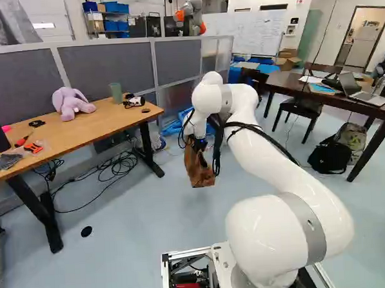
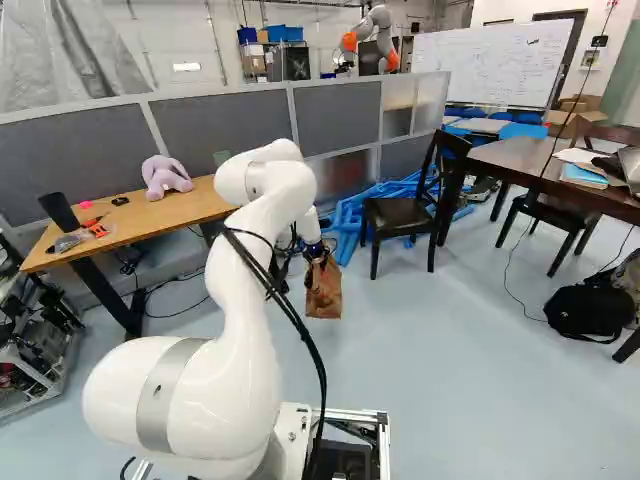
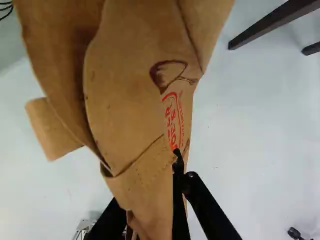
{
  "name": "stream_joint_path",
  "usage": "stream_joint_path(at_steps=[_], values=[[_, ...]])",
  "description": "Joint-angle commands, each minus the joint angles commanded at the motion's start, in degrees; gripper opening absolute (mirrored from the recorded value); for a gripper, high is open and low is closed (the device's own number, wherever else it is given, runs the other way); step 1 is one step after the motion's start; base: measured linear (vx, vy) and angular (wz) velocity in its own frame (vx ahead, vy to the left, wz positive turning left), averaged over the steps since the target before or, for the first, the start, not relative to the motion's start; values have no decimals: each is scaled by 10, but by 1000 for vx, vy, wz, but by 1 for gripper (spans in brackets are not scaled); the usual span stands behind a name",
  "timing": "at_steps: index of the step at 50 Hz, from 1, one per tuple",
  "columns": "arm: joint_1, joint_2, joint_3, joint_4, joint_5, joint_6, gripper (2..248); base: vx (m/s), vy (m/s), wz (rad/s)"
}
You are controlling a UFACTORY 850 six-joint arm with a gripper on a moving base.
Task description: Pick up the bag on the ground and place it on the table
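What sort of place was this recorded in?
Probably a robotics lab or workshop: another robot, white with orange joints, stands behind grey fabric partitions, near a large written-on whiteboard.

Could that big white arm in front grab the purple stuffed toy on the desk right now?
Probably not: its gripper is shut on the brown bag. Emptied, it might, since the desk looks bare in front of the toy.
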Motion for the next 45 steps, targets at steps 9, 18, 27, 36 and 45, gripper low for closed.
stream_joint_path(at_steps=[9,18,27,36,45], values=[[0,16,10,0,-11,0,21,0,0,0],[0,30,18,1,-25,0,21,0,0,0],[0,44,23,5,-41,0,21,0,0,0],[0,57,28,10,-57,0,21,0,0,0],[0,70,31,14,-74,0,21,0,0,0]])
